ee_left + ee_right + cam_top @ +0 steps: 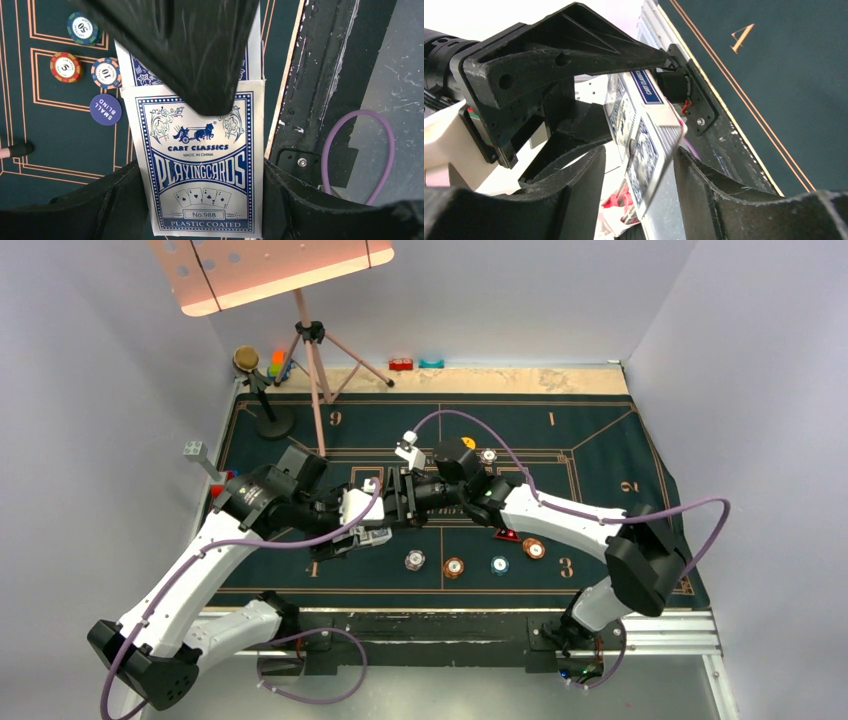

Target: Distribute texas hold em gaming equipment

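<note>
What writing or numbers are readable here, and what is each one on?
"CART CLASSICS" - card box
"MADE IN CHINA" - card box
"PLAYINGCARDS" - card box
"No.988" - card box
"PLASTIC COATED" - card box
"50" - teal chip
"5" - red-yellow chip
"10" - orange-blue chip
"SMALL BLIND" - blue disc
"9", "1", "2", "3" - green mat
Chip rim lettering: too small to read.

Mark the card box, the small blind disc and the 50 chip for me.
card box [200, 165], left wrist view, printed front face.
small blind disc [105, 109], left wrist view, on its lettering.
50 chip [82, 28], left wrist view, white centre label.
</note>
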You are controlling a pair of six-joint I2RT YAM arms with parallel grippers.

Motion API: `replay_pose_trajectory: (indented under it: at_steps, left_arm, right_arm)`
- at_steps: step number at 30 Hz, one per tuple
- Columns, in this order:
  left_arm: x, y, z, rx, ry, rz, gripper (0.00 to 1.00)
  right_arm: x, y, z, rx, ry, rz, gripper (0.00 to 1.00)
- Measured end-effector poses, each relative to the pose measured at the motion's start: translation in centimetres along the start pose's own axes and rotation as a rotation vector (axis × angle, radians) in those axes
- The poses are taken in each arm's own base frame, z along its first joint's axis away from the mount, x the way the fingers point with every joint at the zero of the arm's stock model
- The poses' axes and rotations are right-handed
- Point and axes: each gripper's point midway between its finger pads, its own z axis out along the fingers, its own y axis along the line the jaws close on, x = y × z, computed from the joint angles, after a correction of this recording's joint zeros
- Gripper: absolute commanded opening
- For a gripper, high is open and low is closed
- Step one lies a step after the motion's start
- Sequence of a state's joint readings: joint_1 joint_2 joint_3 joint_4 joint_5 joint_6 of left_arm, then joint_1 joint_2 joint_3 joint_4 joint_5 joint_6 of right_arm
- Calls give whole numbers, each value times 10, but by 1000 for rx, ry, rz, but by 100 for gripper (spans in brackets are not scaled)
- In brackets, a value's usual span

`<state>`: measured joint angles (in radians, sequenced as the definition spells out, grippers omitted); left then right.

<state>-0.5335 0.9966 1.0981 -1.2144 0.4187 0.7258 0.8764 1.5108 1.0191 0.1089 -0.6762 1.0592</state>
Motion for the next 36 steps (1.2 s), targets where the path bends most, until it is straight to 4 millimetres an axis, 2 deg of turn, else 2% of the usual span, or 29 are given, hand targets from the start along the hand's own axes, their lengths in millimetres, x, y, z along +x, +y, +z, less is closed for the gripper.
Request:
replay_pose_trajectory:
  at_steps: [4,7,9,11,14,15,17,22,29,36]
  left_arm:
    - [1,0,0,-1,5,-2,0]
    - [2,0,-1,-4,14,-11,0]
    - [3,1,-1,-6,17,-11,4]
    - [5,1,-2,-9,30,-15,18]
    - [7,1,-2,-15,38,-16,55]
    - [7,2,-3,-17,39,-16,64]
    - [6,2,-4,-20,39,-16,71]
    - [6,2,-5,-20,40,-17,72]
    - [2,2,-6,-25,20,-19,79]
    - [-3,-2,-5,-2,-2,-18,73]
  right_arm:
    - [3,6,15,-49,16,25,44]
    - [3,3,22,-55,24,52,34]
    - [4,1,26,-55,28,72,29]
    - [4,2,28,-61,29,84,24]
    - [2,6,28,-74,23,96,21]
    - [1,7,28,-76,21,101,20]
    - [1,8,28,-80,20,103,18]
    - [1,9,28,-86,20,105,17]
    - [2,11,28,-96,22,88,17]
    - [5,11,29,-98,30,68,16]
